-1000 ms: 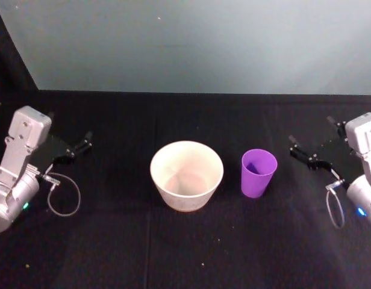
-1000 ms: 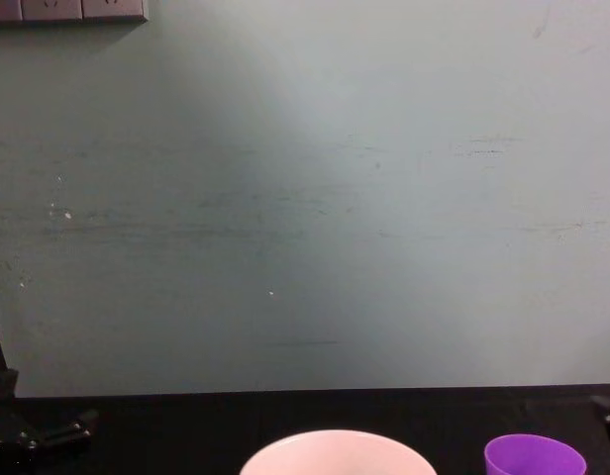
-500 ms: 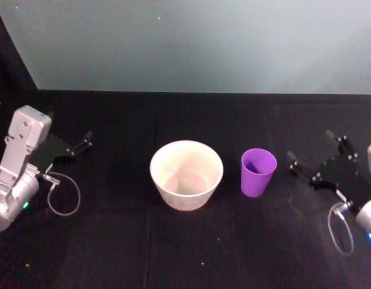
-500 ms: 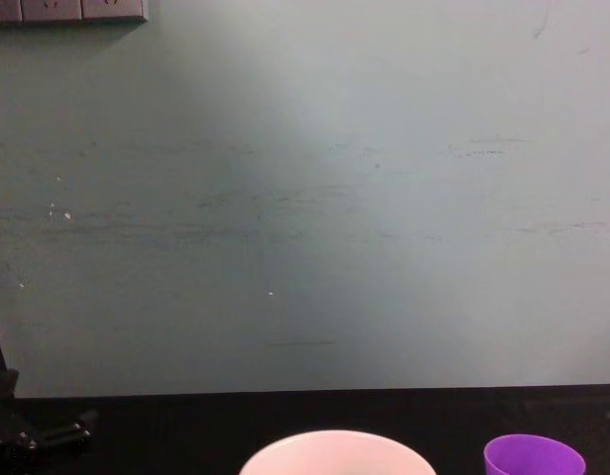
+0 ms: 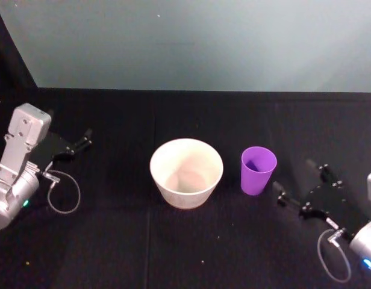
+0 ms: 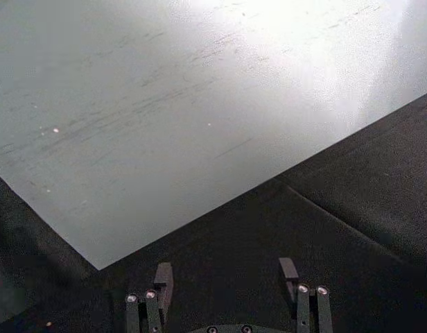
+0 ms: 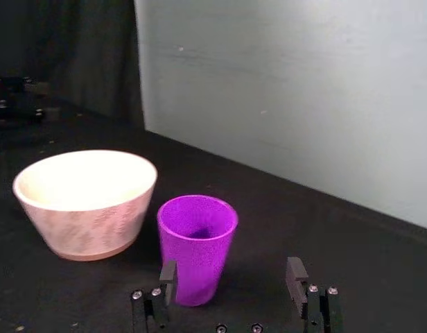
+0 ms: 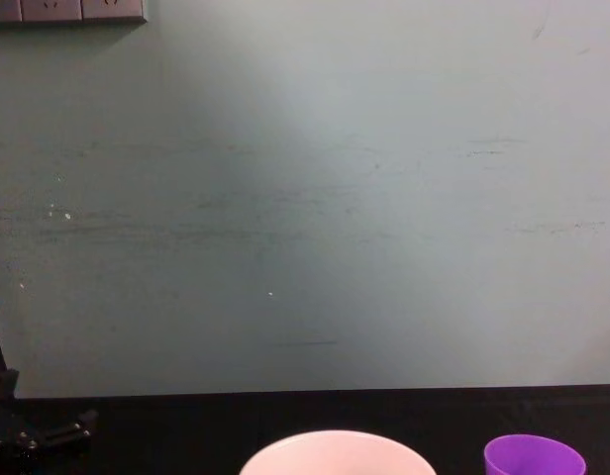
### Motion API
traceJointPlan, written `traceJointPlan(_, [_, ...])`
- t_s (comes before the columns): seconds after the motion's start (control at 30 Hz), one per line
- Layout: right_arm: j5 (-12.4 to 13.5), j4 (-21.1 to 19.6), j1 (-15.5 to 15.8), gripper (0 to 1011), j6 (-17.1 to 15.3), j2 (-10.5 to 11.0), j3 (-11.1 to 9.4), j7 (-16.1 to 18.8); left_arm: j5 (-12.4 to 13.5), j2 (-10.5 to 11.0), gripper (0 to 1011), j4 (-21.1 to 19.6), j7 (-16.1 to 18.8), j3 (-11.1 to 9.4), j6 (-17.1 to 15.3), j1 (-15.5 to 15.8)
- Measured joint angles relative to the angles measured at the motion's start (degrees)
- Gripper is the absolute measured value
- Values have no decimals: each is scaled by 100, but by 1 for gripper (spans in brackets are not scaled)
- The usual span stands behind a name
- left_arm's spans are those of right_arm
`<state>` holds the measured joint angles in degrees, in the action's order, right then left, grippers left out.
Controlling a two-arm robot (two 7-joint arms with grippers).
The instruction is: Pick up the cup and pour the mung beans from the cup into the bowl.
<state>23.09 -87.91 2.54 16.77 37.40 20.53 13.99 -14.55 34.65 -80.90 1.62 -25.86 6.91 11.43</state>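
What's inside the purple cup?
Inside the cup, purple walls and a dark patch low down show. The near wall hides the bottom, so I cannot tell if beans are there.

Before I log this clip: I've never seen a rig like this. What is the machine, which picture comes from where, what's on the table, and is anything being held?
It is a robot with two arms, each ending in a two-fingered gripper. One picture looks down from its head, one looks across from its chest, and one comes from each wrist. On the black table stand a whitish bowl and, to its right, a purple cup, apart from each other. The right gripper is open, low beside the cup on its right, not touching it. The left gripper is open and parked far off at the left. Nothing is held.
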Motion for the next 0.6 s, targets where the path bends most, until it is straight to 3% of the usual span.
traceJointPlan(0.6, [341,837,-765,1003,-263,-686,164,949,0,0,1000,0,0,0,0,0])
